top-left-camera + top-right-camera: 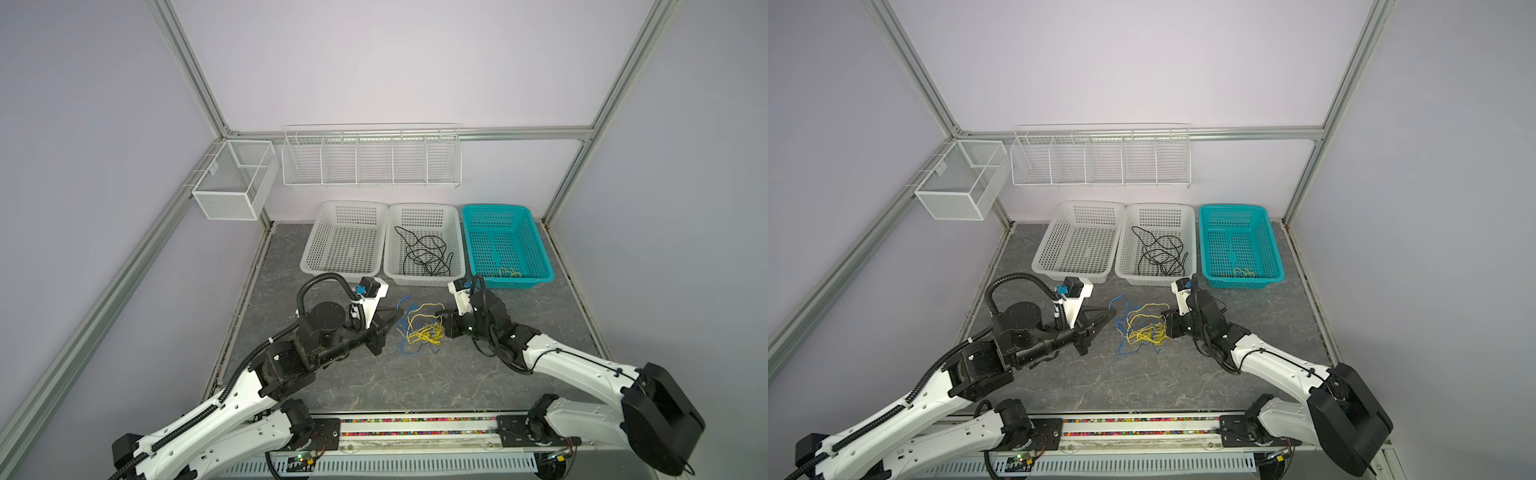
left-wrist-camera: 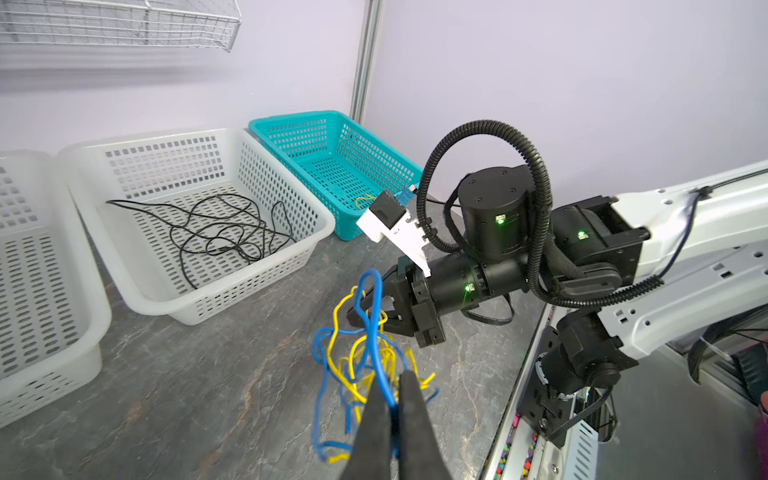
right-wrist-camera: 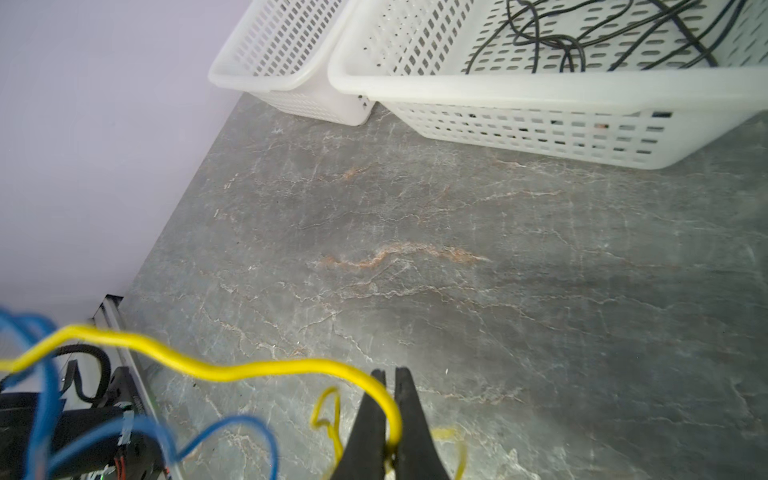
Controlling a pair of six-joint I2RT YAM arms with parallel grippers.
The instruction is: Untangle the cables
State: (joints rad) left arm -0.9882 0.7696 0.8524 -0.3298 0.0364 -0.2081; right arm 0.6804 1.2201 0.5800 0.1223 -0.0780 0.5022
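Note:
A tangle of thin blue and yellow cables (image 1: 419, 330) (image 1: 1144, 328) lies on the grey tabletop between my two grippers. On the tangle's left side my left gripper (image 1: 398, 321) (image 2: 397, 378) is shut on a blue cable (image 2: 376, 357), which rises in a loop from the pile. From the right, my right gripper (image 1: 439, 312) (image 3: 388, 372) is shut on a yellow cable (image 3: 249, 370) that arcs away over the table. A black cable (image 1: 426, 251) lies coiled in the middle white basket (image 1: 424, 280). A short yellow cable (image 1: 509, 273) lies in the teal basket (image 1: 544, 266).
Three baskets stand in a row at the back: an empty white basket (image 1: 309, 253), the middle white one, the teal one. A wire rack (image 1: 372, 160) and a mesh box (image 1: 232, 183) hang on the walls. A rail with coloured beads (image 1: 415, 432) runs along the front edge.

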